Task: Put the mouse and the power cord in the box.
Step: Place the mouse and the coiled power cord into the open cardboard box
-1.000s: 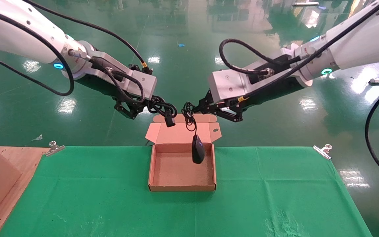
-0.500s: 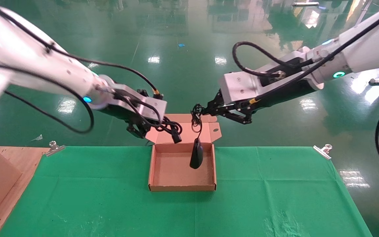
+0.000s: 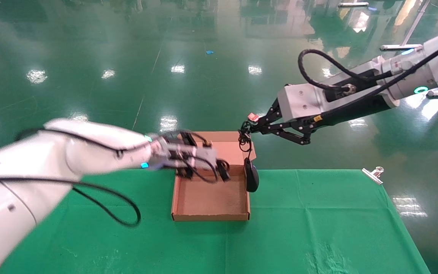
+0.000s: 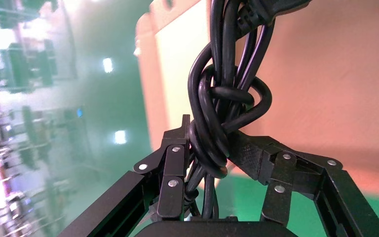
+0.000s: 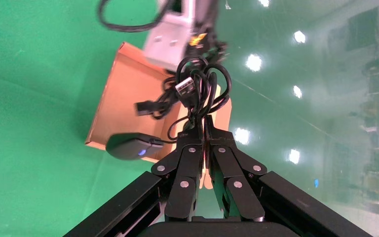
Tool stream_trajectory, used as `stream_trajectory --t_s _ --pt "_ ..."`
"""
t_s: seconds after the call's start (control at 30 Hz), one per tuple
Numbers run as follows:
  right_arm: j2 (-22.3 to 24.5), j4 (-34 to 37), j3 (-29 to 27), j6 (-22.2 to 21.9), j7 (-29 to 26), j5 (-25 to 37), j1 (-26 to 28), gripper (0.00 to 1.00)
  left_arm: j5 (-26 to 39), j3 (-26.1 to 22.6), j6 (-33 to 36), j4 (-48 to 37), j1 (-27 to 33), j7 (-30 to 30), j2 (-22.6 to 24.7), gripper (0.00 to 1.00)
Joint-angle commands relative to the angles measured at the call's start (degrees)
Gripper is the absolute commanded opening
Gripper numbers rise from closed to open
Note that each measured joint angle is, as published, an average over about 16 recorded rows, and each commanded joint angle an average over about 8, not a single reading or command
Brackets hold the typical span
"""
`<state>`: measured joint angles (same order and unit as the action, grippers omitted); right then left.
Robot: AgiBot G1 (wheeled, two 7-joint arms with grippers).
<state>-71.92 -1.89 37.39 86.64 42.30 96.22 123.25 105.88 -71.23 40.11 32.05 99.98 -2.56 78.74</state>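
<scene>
Now the left gripper (image 3: 203,167), jaws clamped on the power cord (image 3: 222,171), has dropped low over the box (image 3: 211,217), close to release. Meanwhile the right gripper (image 3: 251,127), pinching the cable, has swung the mouse (image 3: 251,179) outward to the box's right wall.

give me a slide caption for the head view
Left gripper lowers the power cord over the open box while the right gripper dangles the mouse.
</scene>
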Motion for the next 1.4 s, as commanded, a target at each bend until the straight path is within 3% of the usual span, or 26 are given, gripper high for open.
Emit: stream_trajectory --t_s 0.03,0.4,0.47,0.53,0.7,0.8,1.4 --pt "0.38 0.21 -0.02 0.07 0.44 -0.02 -0.18 0.0 -0.16 -1.54 -1.86 1.28 -1.61 -2.08 0.02 0.0" --pt "1.05 1.03 0.09 -0.94 1.63 0.13 -1.25 0.0 -2.44 -6.78 -5.2 2.04 -4.63 -6.99 -0.21 0.0" --pt "1.07 1.12 0.13 -1.08 1.78 0.2 -1.4 0.0 -3.4 -7.15 -5.07 2.31 -4.5 -7.21 -0.25 0.06" --pt "1.05 1.2 0.17 -1.19 1.92 0.26 -1.56 0.0 -4.33 -7.49 -5.01 2.63 -4.34 -7.02 -0.28 0.19" --pt "0.8 1.38 0.2 -1.37 2.13 0.3 -1.92 0.0 -6.15 -8.43 -5.2 2.71 -4.05 -5.97 -0.31 0.79" --pt "0.53 1.45 0.14 -1.37 2.2 0.22 -2.14 0.0 -7.1 -8.95 -5.37 2.46 -3.9 -5.47 -0.32 0.99" --pt "-1.68 1.51 -0.1 -1.01 1.96 -0.15 -2.61 0.0 -11.07 -11.74 -6.36 1.54 -3.18 -3.9 -0.3 1.0"
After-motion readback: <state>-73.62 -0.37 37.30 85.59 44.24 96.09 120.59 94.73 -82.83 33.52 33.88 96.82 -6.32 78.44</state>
